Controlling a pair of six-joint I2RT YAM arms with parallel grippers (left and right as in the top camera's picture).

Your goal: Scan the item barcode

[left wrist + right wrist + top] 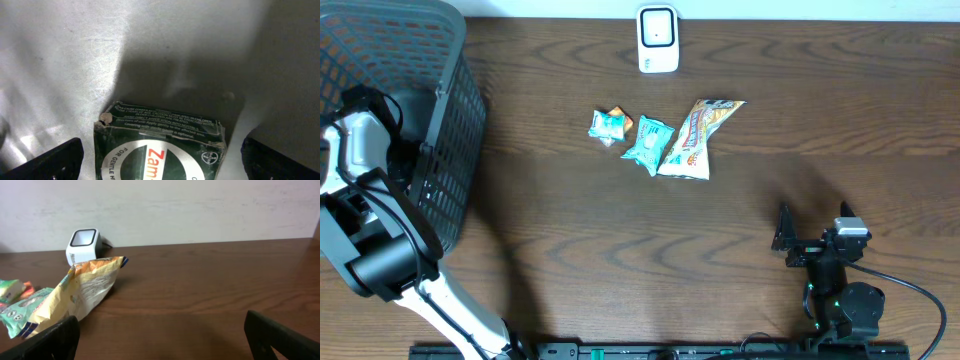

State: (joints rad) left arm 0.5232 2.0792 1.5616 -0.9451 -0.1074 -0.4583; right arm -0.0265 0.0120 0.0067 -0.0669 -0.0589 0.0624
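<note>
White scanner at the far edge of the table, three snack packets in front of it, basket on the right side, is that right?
Not quite. The basket stands on the left side, as the overhead view shows. The white scanner is at the far edge, with three snack packets in front of it.

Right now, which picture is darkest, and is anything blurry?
Left wrist view is darkest: the box lies in heavy shadow, bright patch to its left, small print soft. Overhead view is evenly lit, a shadow beside the basket. Right wrist view is bright; its fingers are dark shapes.
</note>
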